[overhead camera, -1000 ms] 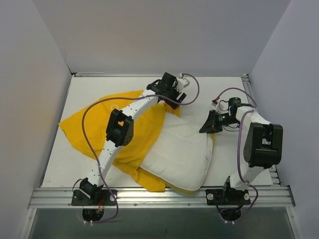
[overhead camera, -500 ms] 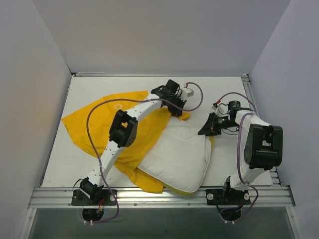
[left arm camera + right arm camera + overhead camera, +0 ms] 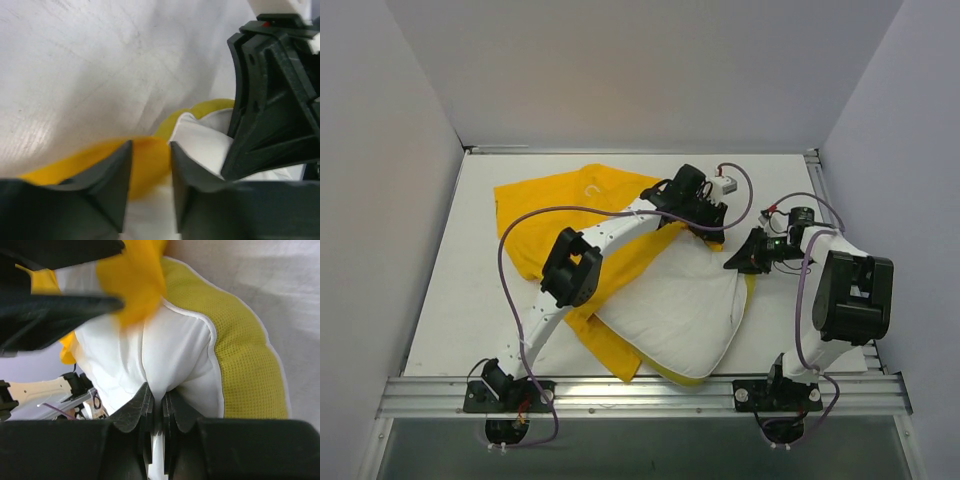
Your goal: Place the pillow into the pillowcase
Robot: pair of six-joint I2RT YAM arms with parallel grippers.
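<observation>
The yellow pillowcase (image 3: 560,205) lies across the table's back left, passing under my left arm and partly under the pillow. The white pillow (image 3: 675,300) lies front centre, with its yellow mesh edge (image 3: 245,365) on the right. My left gripper (image 3: 710,225) hovers over the pillow's far corner. Its jaws stand slightly apart, and a bunched fold of pillowcase (image 3: 75,162) fills the gap at the left gripper (image 3: 150,144). My right gripper (image 3: 732,262) is shut on a pinch of the pillow's (image 3: 170,350) white fabric. This shows at the right gripper (image 3: 156,395) in the right wrist view.
The white table (image 3: 450,300) is walled on the left, back and right. A metal rail (image 3: 640,390) with both arm bases runs along the near edge. My two grippers are close together; the right one (image 3: 270,100) fills the right side of the left wrist view.
My left gripper has moved right toward the right gripper, dragging the pillowcase to the right with it. The right gripper has barely moved, still pinching the pillow.
</observation>
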